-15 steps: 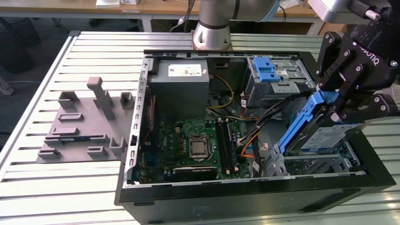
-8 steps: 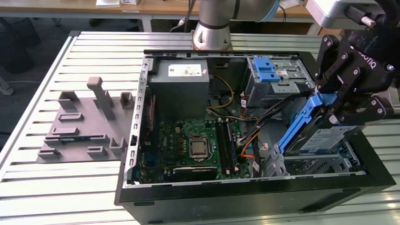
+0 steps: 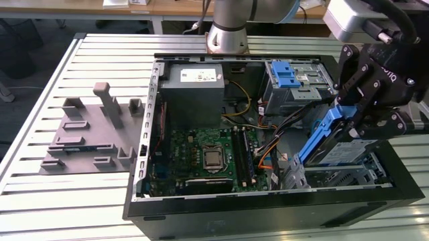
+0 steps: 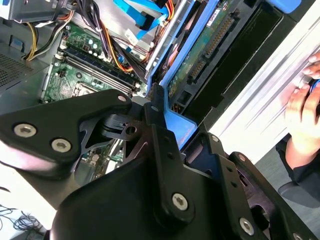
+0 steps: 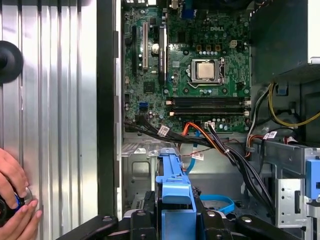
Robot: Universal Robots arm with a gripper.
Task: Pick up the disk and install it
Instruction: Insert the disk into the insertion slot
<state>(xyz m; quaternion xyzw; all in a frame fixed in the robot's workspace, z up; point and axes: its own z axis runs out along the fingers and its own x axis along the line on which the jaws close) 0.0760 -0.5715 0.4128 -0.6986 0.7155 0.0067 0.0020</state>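
gripper (image 3: 353,128) clamped on disk (image 3: 333,148) | disk hung tilted over drive bay (image 3: 338,176) inside computer case (image 3: 268,211) | risk: the tilt could jam the bracket on the bay edge or snag cables (image 3: 266,144)

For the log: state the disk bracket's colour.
Blue; the disk bracket shows best in the first wrist view.

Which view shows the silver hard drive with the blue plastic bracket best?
The exterior view: the silver metal hard drive with blue plastic bracket hangs tilted over the black computer case, clamped in the gripper. The second wrist view shows its green circuit-board underside; the first wrist view, its bracket's blue end.
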